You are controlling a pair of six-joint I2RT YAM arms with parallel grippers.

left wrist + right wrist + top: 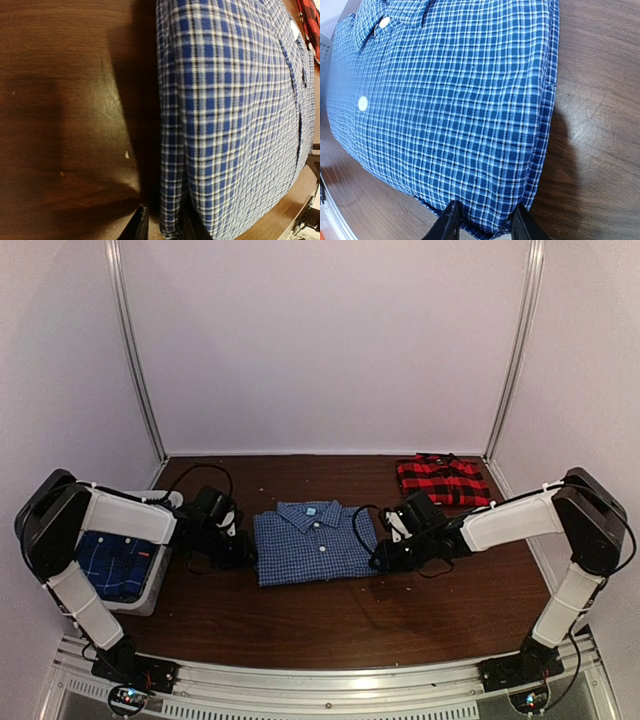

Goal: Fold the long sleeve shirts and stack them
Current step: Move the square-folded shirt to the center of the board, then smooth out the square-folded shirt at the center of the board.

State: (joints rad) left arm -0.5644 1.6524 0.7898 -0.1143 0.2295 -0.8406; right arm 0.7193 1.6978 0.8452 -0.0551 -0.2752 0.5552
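A robotics lab test cell, by the look of it: a white-and-black left arm (120, 515) and right arm (510, 525) are bolted to a metal rail (330, 680) at the near edge of a dark wooden bench (330, 615) carrying folded checked shirts (315, 543), boxed in by plain white walls (320, 340) with metal corner posts (135, 350).

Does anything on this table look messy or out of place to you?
Nothing stands out. The blue checked shirt lies neatly folded mid-table. The red plaid shirt sits folded at the far right, apart from it rather than stacked. A darker blue shirt rests in a grey bin at the left.
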